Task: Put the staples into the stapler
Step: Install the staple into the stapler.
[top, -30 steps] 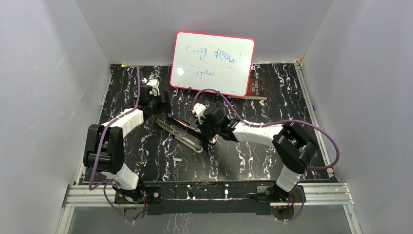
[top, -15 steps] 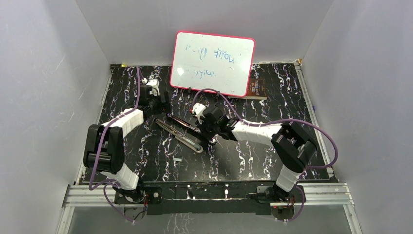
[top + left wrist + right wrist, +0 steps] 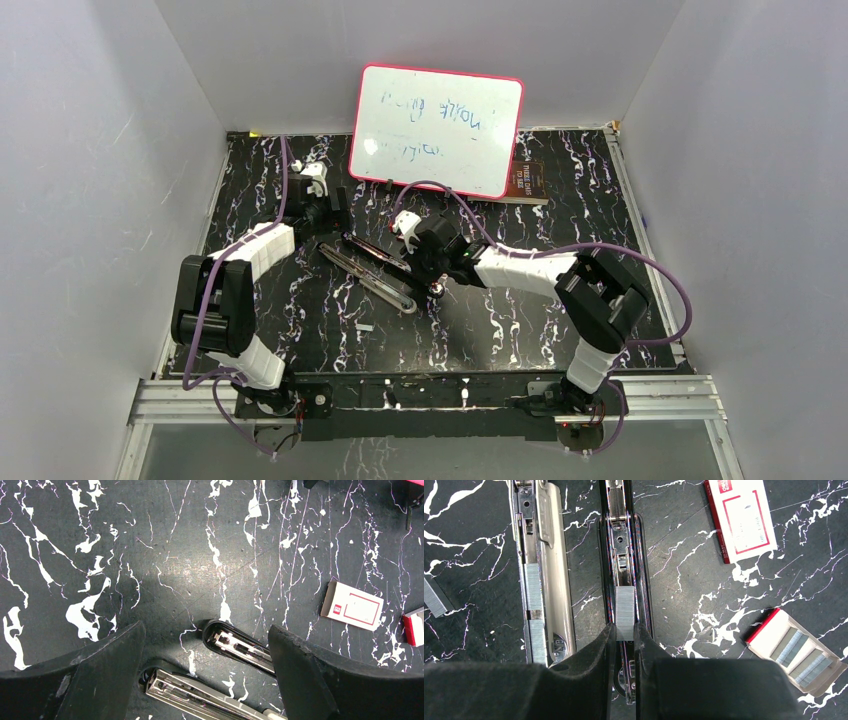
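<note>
Two staplers lie opened flat on the dark marbled table, side by side. In the right wrist view the cream stapler is on the left with staples [image 3: 533, 587] lying in it, and the black one [image 3: 624, 545] is in the middle. My right gripper [image 3: 625, 630] is shut on a short grey strip of staples [image 3: 625, 612], held just over the black stapler. My left gripper [image 3: 205, 640] stands wide open above the far ends of both staplers [image 3: 240, 645], touching nothing.
A white box with a red label [image 3: 744, 517] and an open tray of staple strips [image 3: 796, 652] lie right of the staplers. A loose strip [image 3: 364, 327] lies nearer the arm bases. A whiteboard [image 3: 437, 130] leans at the back, a brown book [image 3: 525, 180] beside it.
My right gripper has stayed where it was with the strip still in it. The left arm has not moved.
</note>
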Controlling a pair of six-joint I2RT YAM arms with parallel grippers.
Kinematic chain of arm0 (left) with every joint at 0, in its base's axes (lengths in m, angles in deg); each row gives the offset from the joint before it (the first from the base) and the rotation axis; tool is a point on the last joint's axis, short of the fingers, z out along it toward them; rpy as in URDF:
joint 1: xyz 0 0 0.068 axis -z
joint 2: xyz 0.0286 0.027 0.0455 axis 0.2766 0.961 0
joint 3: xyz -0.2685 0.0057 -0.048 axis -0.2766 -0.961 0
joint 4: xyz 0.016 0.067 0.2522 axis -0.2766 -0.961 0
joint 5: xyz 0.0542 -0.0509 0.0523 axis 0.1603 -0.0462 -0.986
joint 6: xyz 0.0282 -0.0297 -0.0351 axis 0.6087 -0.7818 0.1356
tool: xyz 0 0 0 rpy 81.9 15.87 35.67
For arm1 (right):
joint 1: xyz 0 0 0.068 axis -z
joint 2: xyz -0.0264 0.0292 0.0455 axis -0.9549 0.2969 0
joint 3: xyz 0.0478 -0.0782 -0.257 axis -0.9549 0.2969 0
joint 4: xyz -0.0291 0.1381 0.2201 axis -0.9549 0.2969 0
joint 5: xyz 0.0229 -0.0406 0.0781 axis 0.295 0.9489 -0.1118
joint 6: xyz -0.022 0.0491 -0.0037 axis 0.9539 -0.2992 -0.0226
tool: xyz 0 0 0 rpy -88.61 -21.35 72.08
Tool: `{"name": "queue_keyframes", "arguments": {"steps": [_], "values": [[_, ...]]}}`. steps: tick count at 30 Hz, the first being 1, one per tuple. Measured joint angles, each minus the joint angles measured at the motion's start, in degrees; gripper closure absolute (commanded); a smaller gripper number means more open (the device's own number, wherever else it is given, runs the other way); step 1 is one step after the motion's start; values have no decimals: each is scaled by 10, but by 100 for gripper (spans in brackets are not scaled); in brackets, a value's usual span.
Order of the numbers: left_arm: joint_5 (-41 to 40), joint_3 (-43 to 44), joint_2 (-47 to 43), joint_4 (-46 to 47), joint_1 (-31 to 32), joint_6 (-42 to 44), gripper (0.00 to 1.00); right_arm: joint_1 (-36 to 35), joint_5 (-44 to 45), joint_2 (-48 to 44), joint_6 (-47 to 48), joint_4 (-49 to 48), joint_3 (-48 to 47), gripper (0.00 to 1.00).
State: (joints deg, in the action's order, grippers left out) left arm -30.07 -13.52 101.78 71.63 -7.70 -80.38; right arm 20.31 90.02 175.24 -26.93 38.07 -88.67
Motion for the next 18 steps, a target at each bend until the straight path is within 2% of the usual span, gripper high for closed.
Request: {"name": "queue_keyframes", "arguments": {"steps": [18], "values": [[0,0,0,0,0,0,8,0,0,2,-4,2,-2,89]]}}
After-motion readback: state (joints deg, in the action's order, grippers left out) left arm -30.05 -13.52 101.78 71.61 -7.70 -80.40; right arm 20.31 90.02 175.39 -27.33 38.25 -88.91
